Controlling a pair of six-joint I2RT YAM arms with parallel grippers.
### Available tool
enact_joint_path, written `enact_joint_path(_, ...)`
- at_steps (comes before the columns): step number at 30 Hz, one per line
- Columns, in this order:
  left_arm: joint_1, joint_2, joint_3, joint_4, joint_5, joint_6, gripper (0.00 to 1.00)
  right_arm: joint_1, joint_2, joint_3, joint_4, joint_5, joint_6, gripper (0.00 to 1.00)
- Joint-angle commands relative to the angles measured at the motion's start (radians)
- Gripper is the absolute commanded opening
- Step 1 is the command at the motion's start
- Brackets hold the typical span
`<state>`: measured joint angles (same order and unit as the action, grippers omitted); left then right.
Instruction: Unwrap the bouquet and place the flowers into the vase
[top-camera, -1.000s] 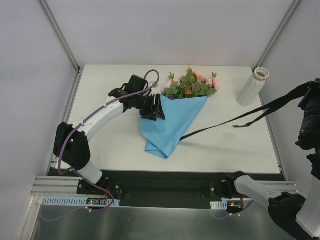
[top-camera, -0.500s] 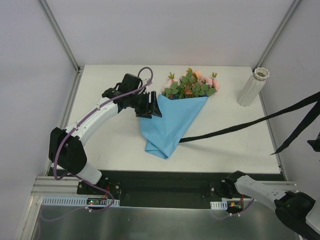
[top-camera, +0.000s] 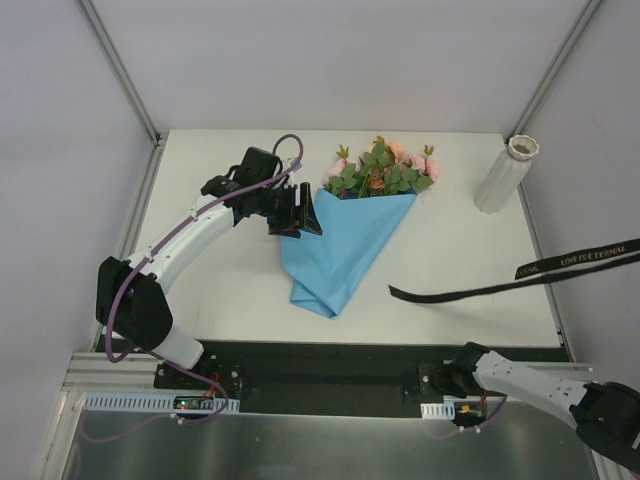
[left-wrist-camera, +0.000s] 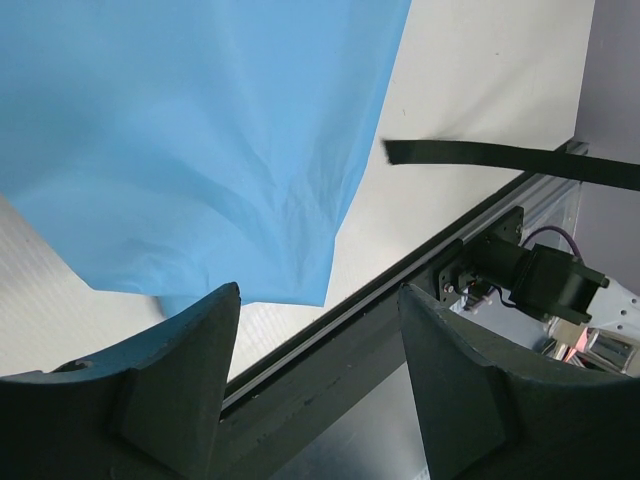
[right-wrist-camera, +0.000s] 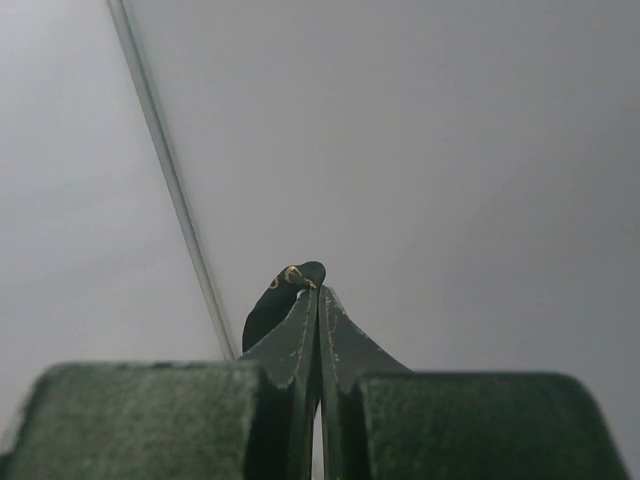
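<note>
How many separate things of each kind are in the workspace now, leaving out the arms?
blue paper wrap: 1
bunch of flowers: 1
black ribbon: 1
vase: 1
Total: 4

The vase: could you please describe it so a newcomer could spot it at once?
Look at the table's far right corner. The vase stands there, apart from the bouquet: a tall, slim, whitish cylinder with a flared rim.
</note>
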<state>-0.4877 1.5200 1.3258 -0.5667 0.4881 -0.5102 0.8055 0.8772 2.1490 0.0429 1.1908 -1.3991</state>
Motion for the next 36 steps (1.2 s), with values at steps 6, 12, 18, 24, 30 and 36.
enact_joint_path(6,0.012,-0.024,0.007,-0.015,0.01,0.001,0.64,0.211,-0.073,-0.41,0.127,0.125,0.156,0.01)
enact_joint_path(12,0.012,-0.032,-0.003,-0.015,0.027,-0.008,0.66,0.239,0.038,-0.568,-0.093,0.09,0.514,0.01)
enact_joint_path(18,0.011,-0.063,-0.036,-0.015,0.021,-0.017,0.66,0.091,0.106,-0.538,-0.518,-0.074,0.871,0.01)
enact_joint_path(24,0.012,-0.095,-0.065,-0.015,0.006,-0.024,0.66,-0.104,0.022,-0.633,-0.842,-0.135,1.199,0.01)
enact_joint_path(30,0.012,-0.115,-0.1,-0.015,-0.045,-0.053,0.67,-0.316,-0.154,-0.86,-1.093,-0.212,1.478,0.01)
enact_joint_path(36,0.023,-0.123,-0.134,-0.019,-0.088,-0.118,0.71,-0.626,-0.182,-1.078,-1.152,-0.561,1.641,0.01)
